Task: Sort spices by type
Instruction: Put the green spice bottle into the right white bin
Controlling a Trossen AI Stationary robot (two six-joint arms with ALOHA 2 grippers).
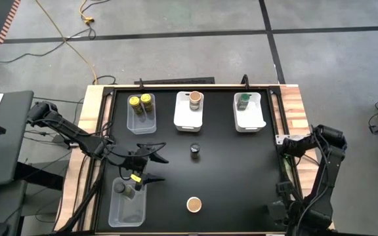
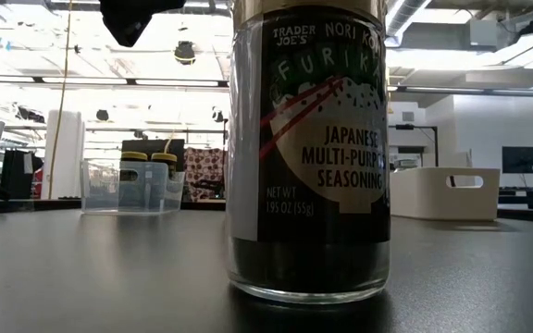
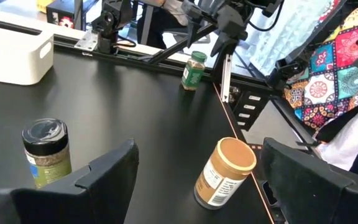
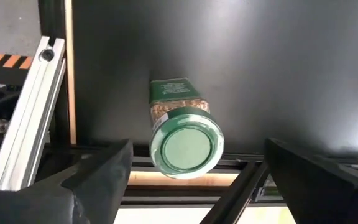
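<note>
High view: the left gripper (image 1: 153, 162), spread wide and empty, is held left of centre; at top, two yellow-topped jars (image 1: 141, 101) are kept in a clear bin (image 1: 142, 126), one tan-topped jar (image 1: 195, 98) and one green jar (image 1: 243, 101) in white bins (image 1: 189, 121), a grey-topped jar (image 1: 121, 189) in the lower-left bin (image 1: 115, 215), while a dark jar (image 1: 195, 151) and a tan jar (image 1: 193, 205) are left loose at centre. Low and left wrist views: the loose jars are judged rigid, light and smooth-walled, best gripped around the body below the cap. Right wrist view: the right gripper (image 4: 199, 148) is seen wide open and empty, with a green-lidded jar (image 4: 186, 146) standing at centre.
</note>
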